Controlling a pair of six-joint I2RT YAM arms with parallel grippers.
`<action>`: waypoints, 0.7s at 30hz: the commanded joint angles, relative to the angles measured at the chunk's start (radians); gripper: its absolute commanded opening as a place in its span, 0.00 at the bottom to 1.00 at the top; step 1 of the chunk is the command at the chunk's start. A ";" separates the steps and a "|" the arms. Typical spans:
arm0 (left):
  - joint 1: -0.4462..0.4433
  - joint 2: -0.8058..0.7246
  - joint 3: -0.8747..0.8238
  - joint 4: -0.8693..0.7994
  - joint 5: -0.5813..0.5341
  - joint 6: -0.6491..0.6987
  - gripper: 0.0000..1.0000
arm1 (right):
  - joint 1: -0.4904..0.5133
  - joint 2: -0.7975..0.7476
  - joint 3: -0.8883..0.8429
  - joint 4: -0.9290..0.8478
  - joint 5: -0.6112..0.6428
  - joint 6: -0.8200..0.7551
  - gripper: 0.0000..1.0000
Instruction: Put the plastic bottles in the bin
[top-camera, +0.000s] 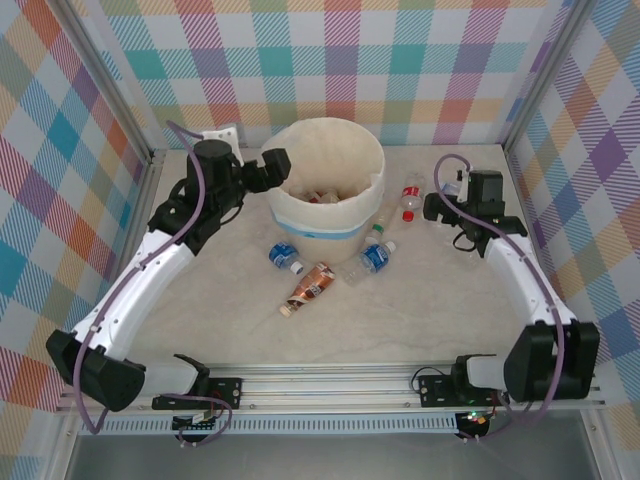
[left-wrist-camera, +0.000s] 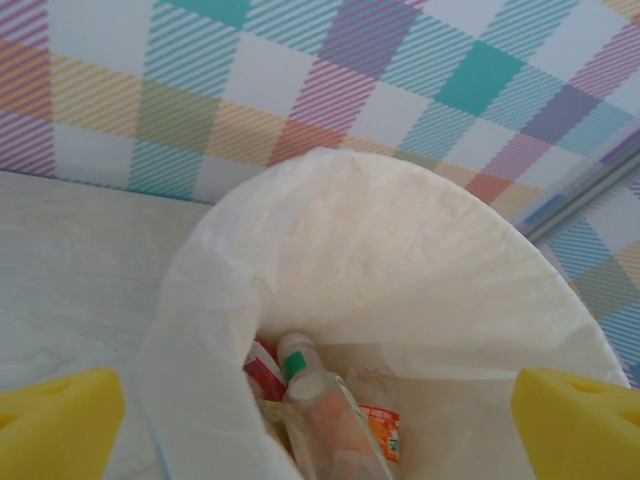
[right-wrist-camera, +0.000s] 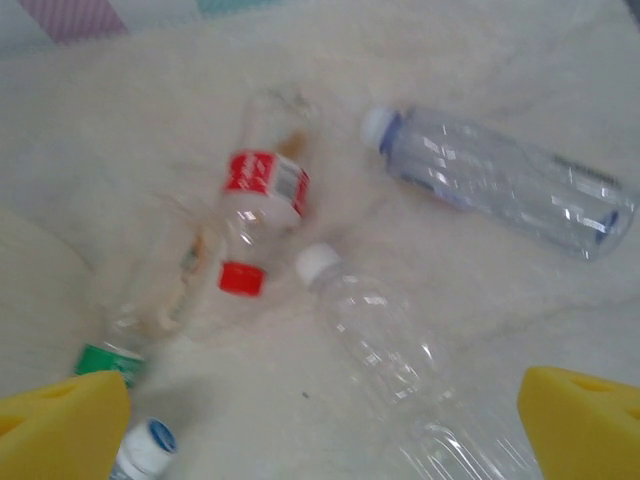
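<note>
Left gripper (left-wrist-camera: 320, 415) spread empty over the bin (left-wrist-camera: 400, 230), likely drop position; right gripper (right-wrist-camera: 322, 415) spread above loose bottles (right-wrist-camera: 262, 200), lining up a pick.

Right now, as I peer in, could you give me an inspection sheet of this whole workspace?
Surface: pale marbled table, no spills seen.
Job's things: bin upright at the back, some plastic bottles inside; several more lie on the table in front of it and to its right.
Clutter: none seen.
Grippers: left gripper open over the bin, empty; right gripper open above loose bottles, empty.
Cables: purple cable looped along each arm.
Surroundings: pastel checked walls, metal rail in front.
</note>
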 joint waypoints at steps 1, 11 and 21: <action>0.008 -0.072 -0.063 0.064 -0.115 -0.042 1.00 | -0.053 0.117 0.084 -0.162 -0.044 -0.077 1.00; 0.028 -0.141 -0.179 0.115 -0.190 -0.103 1.00 | -0.091 0.425 0.229 -0.301 0.038 -0.203 1.00; 0.044 -0.150 -0.206 0.082 -0.222 -0.128 1.00 | -0.093 0.611 0.286 -0.349 0.030 -0.303 1.00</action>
